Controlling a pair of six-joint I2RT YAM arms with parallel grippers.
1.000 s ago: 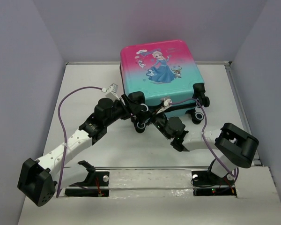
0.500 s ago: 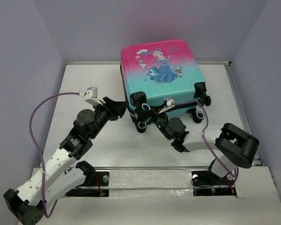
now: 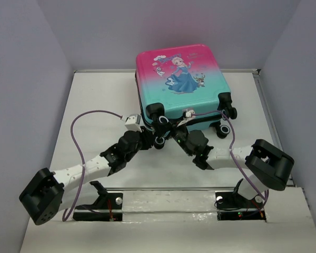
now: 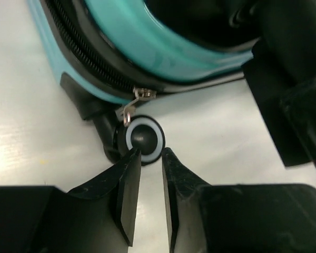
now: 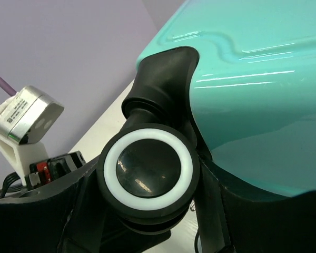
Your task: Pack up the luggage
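The luggage [image 3: 179,79] lies flat at the back centre with the princess print up, and its wheels face me. My left gripper [image 3: 150,140] is low at the near-left corner. In the left wrist view its fingers [image 4: 151,153] are parted by a narrow gap with nothing between them. Their tips point at a black, white-ringed wheel [image 4: 144,138] just below the metal zipper pull [image 4: 139,95]. My right gripper [image 3: 167,129] is shut on another wheel [image 5: 147,168], which fills the space between its fingers. The teal shell [image 5: 263,79] is right above it.
Grey walls enclose the white table [image 3: 95,100] on three sides. The two arms lie close together in front of the luggage. The left arm's silver wrist camera [image 5: 23,113] and purple cable [image 3: 79,132] are beside the right gripper. The arm bases [image 3: 105,203] are at the near edge.
My left arm drew back to the left from the luggage's corner, then swung in low to the near-left wheel. My right gripper has stayed on its wheel.
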